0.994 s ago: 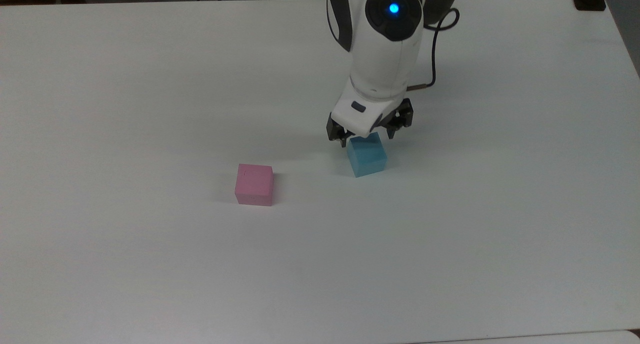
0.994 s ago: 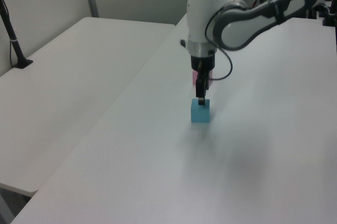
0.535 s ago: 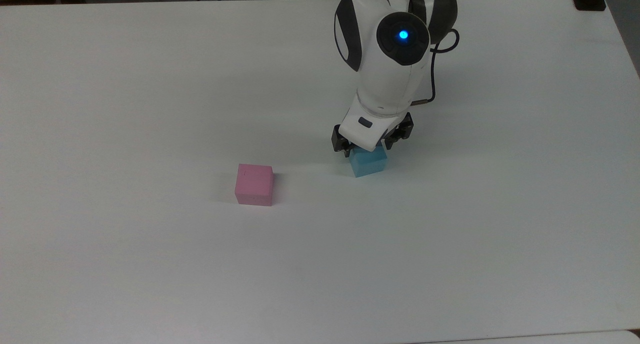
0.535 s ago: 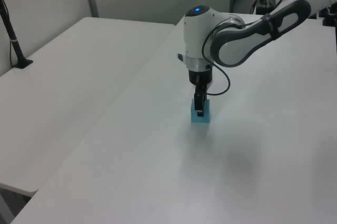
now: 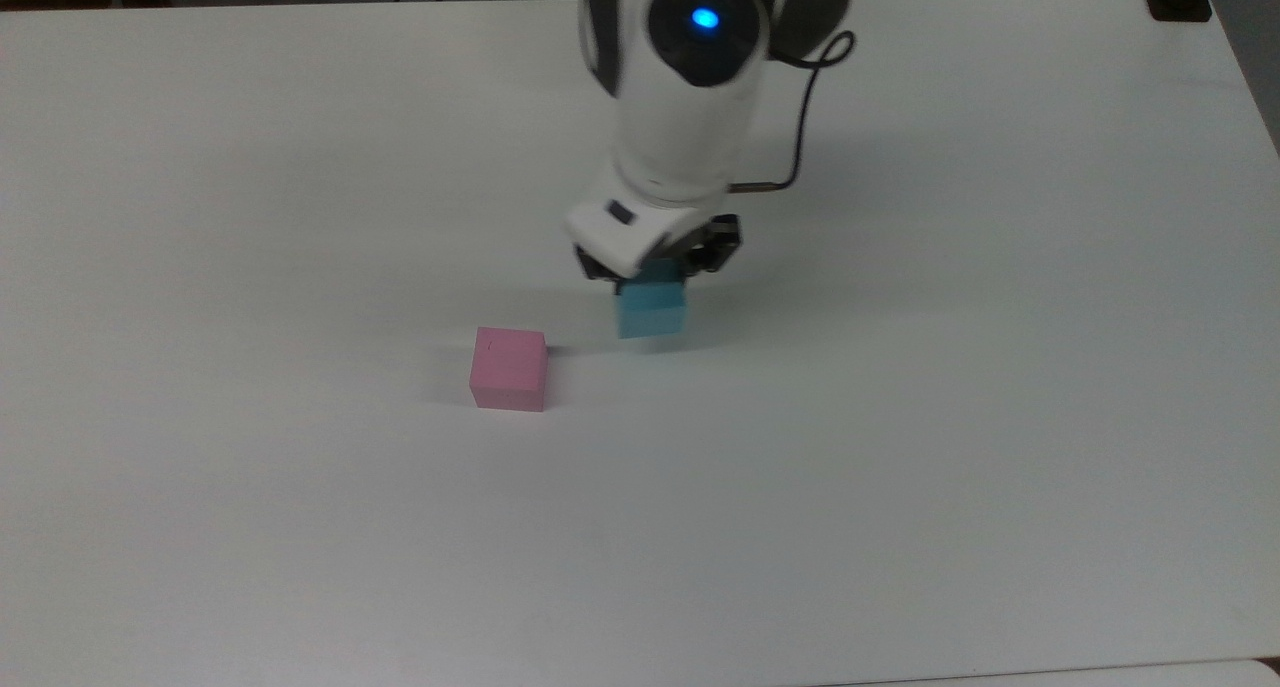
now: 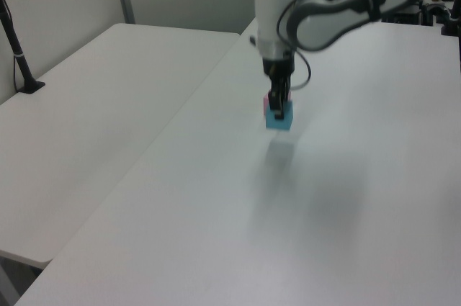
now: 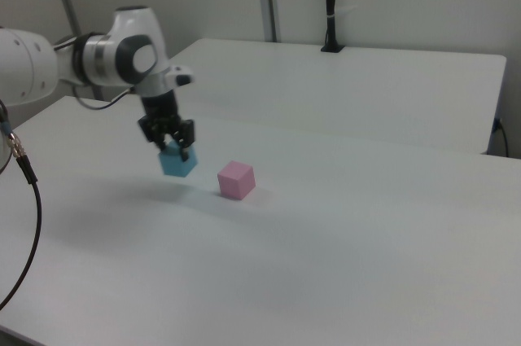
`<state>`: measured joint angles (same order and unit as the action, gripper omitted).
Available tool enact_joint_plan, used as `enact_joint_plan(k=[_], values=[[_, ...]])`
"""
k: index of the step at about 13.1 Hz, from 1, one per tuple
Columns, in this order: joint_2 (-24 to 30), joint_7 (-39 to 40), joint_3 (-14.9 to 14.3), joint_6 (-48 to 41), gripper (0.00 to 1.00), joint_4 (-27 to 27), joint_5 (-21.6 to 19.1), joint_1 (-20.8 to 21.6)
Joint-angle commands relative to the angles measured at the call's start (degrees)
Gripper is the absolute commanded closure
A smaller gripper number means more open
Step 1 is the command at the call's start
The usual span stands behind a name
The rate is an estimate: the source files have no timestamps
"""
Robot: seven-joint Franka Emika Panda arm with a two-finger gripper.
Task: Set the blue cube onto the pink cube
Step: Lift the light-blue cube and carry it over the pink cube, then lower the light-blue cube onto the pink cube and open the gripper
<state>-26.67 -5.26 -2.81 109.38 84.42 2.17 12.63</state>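
Pink cube [image 5: 509,368]: rests on the white table [image 5: 300,527], nearest the top view's lower edge, a small dark speck on its top face
Blue cube [image 5: 651,310]: lifted clear of the table, up and to the top view's right of the pink cube, near it but apart
Gripper [image 5: 655,267]: fingers pinching the blue cube from above
Arm [image 5: 690,97]: white, behind the gripper, a blue light on its top

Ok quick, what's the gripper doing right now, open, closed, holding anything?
Gripper: closed on the blue cube, holding it lifted off the table.
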Motion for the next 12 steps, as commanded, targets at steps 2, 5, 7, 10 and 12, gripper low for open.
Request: enact_joint_plan(k=[2,5,7,10,12], values=[[-0.04,1.56,0.17,-1.19,0.68,-2.85,0.21,-8.3],[-1.71,2.36,0.17,3.63,0.67,-3.3,0.3,-10.42],[-2.24,2.19,0.26,6.79,0.62,-3.03,0.21,-10.78],[-3.3,2.27,0.44,7.43,0.21,-2.86,0.64,-10.43],[-3.21,2.45,0.61,7.25,0.0,-2.42,1.17,-10.08]])
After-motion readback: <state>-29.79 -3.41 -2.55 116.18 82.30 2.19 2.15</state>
